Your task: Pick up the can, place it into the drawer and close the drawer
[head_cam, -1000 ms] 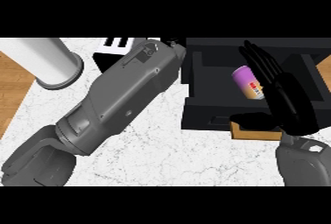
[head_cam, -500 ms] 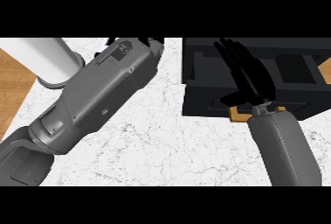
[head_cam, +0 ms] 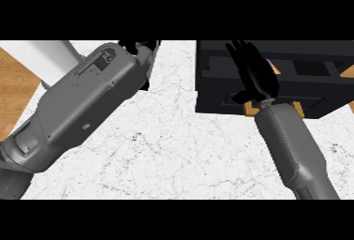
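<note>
The black drawer [head_cam: 220, 99] stands open at the upper right of the marble counter. My right hand [head_cam: 253, 75] lies over it, open, with straight fingers pointing away from me. Only a purple sliver of the can [head_cam: 269, 62] peeks out beside those fingers, inside the drawer; the hand hides the rest. My left forearm runs up the left side, and my left hand [head_cam: 138, 48] shows as a dark shape at the top edge, mostly hidden behind the forearm.
A white cylinder [head_cam: 47, 57] stands at the upper left, next to the left forearm. Wooden floor [head_cam: 14, 93] shows beyond the counter's left edge. Bare marble [head_cam: 180, 154] spreads between the two arms.
My right hand has slid farther over the drawer, with its forearm now straight beneath it. The can, plainly seen a second ago, is nearly covered. The left forearm has shifted to the left.
</note>
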Robot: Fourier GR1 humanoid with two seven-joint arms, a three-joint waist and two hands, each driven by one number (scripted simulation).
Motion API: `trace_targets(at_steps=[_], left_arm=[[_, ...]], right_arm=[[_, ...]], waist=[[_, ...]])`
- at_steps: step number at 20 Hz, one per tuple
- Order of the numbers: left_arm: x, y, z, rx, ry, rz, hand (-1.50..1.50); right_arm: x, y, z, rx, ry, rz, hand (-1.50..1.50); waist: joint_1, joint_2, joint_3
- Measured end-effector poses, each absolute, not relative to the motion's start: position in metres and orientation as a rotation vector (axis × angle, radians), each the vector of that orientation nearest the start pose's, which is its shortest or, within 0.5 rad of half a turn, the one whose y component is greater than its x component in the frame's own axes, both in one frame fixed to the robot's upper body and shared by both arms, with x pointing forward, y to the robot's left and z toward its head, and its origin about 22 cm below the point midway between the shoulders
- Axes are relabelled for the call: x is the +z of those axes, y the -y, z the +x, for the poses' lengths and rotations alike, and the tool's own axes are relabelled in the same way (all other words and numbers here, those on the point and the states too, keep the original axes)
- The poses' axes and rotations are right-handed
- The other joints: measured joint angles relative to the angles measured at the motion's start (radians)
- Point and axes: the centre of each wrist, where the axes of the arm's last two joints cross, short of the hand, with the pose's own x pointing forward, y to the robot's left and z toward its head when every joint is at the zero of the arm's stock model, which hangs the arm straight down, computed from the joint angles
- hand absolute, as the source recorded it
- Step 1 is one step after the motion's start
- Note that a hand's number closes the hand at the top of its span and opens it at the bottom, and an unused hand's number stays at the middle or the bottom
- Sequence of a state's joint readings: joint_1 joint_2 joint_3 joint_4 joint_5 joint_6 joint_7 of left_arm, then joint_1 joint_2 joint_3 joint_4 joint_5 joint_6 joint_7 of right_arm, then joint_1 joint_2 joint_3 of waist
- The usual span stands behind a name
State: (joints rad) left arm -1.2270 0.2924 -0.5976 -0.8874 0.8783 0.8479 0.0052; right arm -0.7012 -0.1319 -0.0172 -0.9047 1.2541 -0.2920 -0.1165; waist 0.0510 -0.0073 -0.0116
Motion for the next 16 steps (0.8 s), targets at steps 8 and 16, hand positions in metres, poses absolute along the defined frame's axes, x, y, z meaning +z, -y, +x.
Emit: trace_targets(at_steps=[8, 16], left_arm=[[0.210, -0.095, 0.410, 0.168, 1.716, 0.052, -1.50], [0.221, -0.109, 0.405, 0.174, 1.724, 0.053, -1.50]], right_arm=[[0.049, 0.196, 0.421, 1.129, 1.689, -1.256, -1.50], [0.052, 0.199, 0.438, 1.070, 1.687, -1.325, -1.50]], waist=[[0.011, 0.002, -0.004], [0.022, 0.018, 0.005]])
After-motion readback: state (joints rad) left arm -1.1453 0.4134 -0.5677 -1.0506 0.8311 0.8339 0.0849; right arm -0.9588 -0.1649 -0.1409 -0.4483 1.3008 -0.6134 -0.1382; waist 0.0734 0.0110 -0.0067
